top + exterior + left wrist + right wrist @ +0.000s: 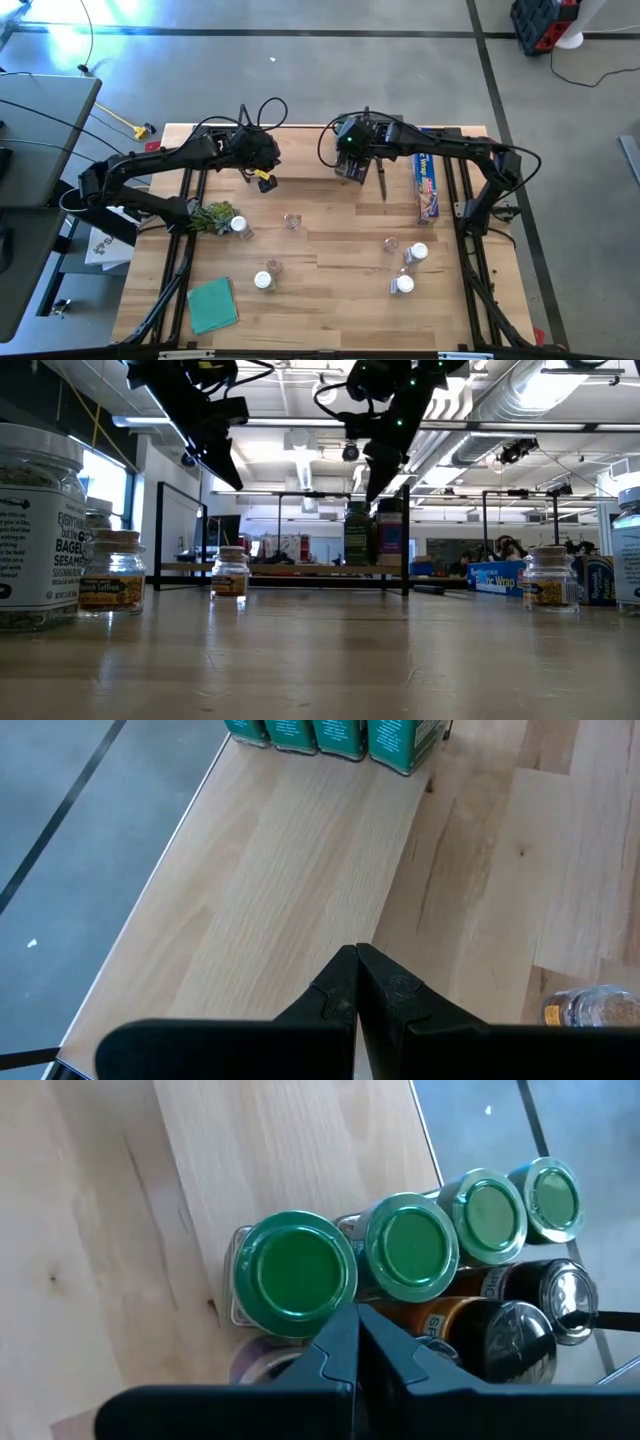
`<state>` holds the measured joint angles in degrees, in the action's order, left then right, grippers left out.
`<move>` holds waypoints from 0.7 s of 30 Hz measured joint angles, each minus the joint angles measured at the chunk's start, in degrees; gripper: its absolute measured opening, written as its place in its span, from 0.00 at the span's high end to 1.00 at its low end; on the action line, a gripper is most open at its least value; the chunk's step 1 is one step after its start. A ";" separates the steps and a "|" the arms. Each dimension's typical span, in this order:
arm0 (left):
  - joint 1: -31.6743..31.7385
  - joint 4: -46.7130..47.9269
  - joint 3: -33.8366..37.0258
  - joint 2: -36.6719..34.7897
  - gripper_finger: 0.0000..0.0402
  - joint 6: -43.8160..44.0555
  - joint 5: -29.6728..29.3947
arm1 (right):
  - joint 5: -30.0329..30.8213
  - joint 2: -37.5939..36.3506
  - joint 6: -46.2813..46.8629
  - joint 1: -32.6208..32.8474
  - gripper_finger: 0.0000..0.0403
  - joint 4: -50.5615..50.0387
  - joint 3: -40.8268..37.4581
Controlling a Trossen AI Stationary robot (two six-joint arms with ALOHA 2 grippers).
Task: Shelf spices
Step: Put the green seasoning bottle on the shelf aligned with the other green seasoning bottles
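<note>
High view: loose jars (266, 280) sit lower centre of frame, scattered across the table (330, 320), with a green cloth (213, 305) lower left, a leafy bunch (213, 216) mid left and the wrap box (427, 187) at right. Left gripper (262, 180) and right gripper (358, 172) hang higher up, both with fingers pressed together, holding nothing. Shelf (290, 870) runs along the table's top edge; right wrist view shows green lids (296, 1270) packed tight directly under the fingers. Risk: a descent here would likely clip a lid and topple the row. Left side of the shelf looks bare, so later jars could go there.
</note>
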<state>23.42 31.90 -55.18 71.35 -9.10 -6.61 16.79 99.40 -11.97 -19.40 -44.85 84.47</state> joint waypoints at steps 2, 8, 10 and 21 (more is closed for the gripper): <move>0.00 0.01 0.00 0.00 1.00 0.03 0.00 | -0.46 -0.42 0.53 0.48 1.00 0.32 0.00; -0.02 -0.07 0.00 0.00 1.00 0.02 0.35 | -12.55 -1.53 -2.96 3.74 1.00 1.70 0.00; -0.02 -0.07 0.00 0.00 1.00 0.04 0.42 | -15.01 -0.83 -3.59 5.02 1.00 2.72 0.00; -0.26 0.20 0.00 0.00 1.00 0.04 0.46 | -9.24 3.13 -0.70 3.98 1.00 0.38 0.00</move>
<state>23.16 32.10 -55.18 71.35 -9.06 -6.15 7.55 102.53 -12.68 -15.42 -44.47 84.47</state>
